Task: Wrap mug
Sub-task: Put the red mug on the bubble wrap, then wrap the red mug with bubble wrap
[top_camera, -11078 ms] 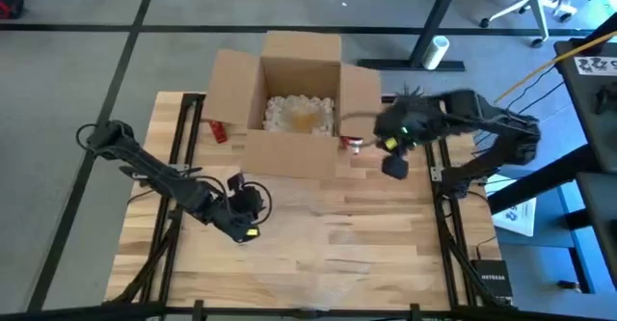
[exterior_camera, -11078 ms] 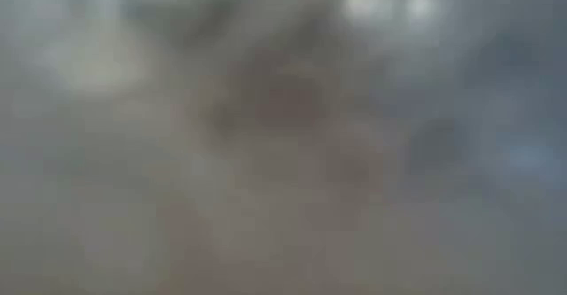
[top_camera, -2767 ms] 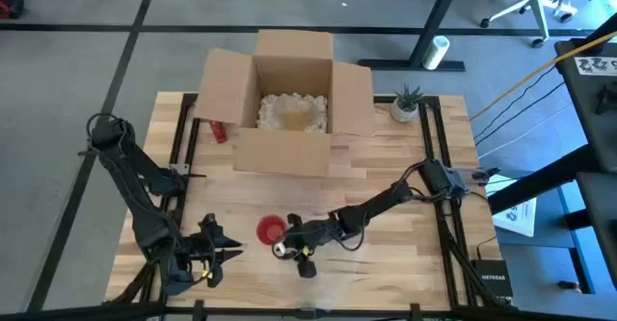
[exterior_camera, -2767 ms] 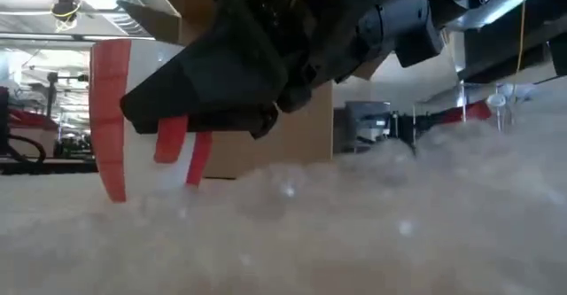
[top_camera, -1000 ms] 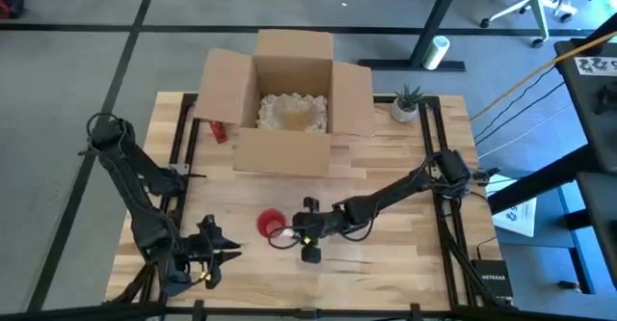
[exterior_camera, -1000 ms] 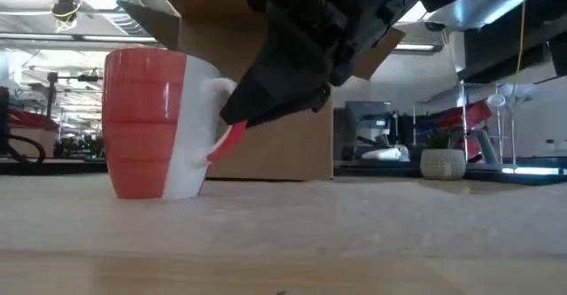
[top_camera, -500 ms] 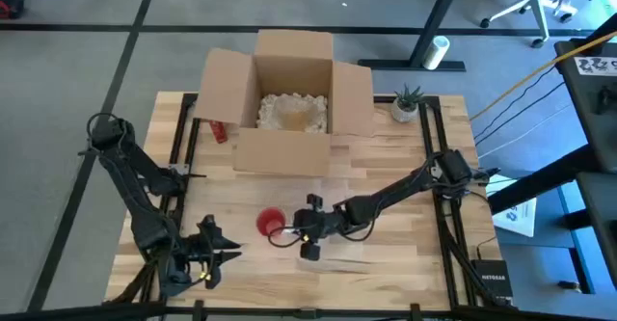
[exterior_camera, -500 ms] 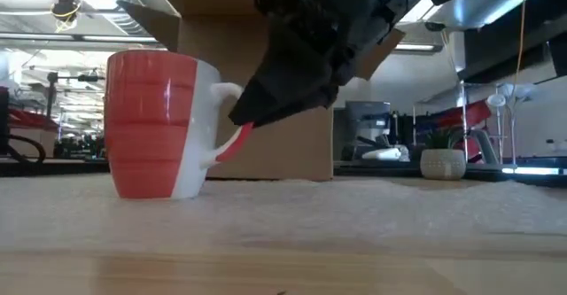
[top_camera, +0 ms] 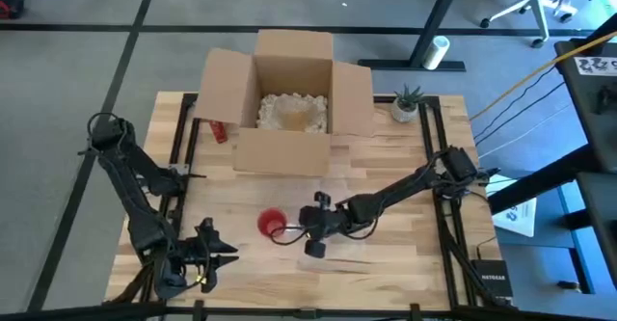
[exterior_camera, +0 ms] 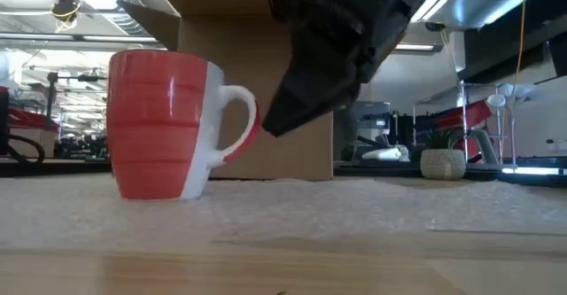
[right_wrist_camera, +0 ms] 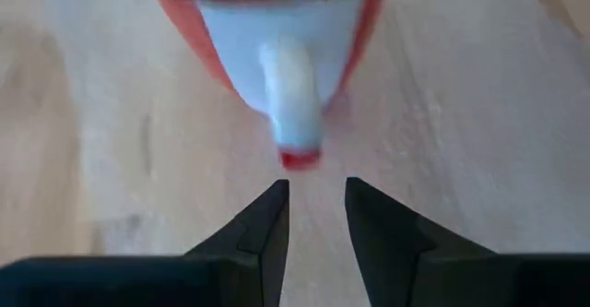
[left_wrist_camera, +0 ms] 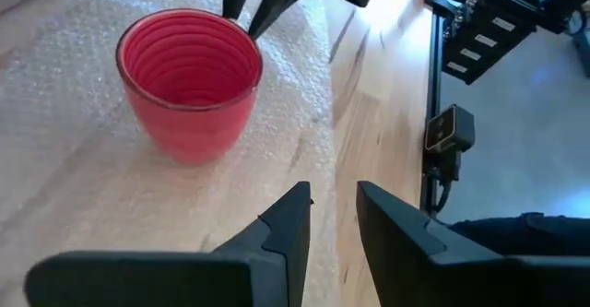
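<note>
Dark-fingered right hand [right_wrist_camera: 313,217] is hovering just off the handle of the mug [exterior_camera: 168,122], fingers slightly parted and holding nothing. The mug is standing upright on bubble wrap [left_wrist_camera: 83,159] on the wooden worktop [top_camera: 386,282]; the low and right wrist views are showing its white side, while the left wrist view is showing its ribbed red interior. The left hand [left_wrist_camera: 332,217], likewise parted and empty, is waiting near the worktop's front left corner. A cardboard box [top_camera: 289,109] is sitting behind.
</note>
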Robot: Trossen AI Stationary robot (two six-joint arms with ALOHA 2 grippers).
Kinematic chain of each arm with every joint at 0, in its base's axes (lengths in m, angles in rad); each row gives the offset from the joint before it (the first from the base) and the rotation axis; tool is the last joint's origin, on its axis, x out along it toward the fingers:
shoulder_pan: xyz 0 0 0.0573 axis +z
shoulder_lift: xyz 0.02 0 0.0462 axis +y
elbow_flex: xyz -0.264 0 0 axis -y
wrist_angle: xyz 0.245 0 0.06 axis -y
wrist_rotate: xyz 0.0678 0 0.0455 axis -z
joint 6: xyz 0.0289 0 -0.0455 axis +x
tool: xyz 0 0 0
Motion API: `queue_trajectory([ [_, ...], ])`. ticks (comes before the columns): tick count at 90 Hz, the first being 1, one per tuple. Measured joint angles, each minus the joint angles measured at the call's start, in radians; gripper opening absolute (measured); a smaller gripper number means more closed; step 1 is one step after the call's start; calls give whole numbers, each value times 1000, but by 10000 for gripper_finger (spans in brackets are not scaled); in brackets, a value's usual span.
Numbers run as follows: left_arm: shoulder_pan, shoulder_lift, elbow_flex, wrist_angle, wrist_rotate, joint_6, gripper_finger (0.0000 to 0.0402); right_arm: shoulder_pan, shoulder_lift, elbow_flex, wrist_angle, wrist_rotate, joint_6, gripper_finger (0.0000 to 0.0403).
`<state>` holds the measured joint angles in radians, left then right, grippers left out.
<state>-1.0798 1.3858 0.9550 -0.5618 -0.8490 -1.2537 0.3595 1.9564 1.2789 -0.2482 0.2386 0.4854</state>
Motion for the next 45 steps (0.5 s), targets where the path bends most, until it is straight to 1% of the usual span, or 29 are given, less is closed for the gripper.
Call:
queue_trajectory([
  [8, 0, 9, 0, 1, 0, -2, 74, 2, -7, 0, -38, -18, 7, 91],
  [14, 0, 20, 0, 1, 0, -3, 74, 2, -10, 0, -71, -55, 13, 79],
  [21, 0, 36, 0, 3, 0, -12, 74, 5, -16, 1, -172, -101, 33, 48],
  [25, 0, 46, 0, 2, 0, -21, 74, 9, -18, 1, -236, -116, 53, 24],
  [29, 0, 54, 0, 2, 0, -26, 74, 20, -18, 1, -301, -118, 67, 10],
  [35, 0, 67, 0, 3, 0, -31, 74, 42, -18, 0, -389, -114, 95, 10],
  [45, 0, 90, 0, 2, 0, -45, 74, 96, -18, 0, -469, -104, 148, 10],
])
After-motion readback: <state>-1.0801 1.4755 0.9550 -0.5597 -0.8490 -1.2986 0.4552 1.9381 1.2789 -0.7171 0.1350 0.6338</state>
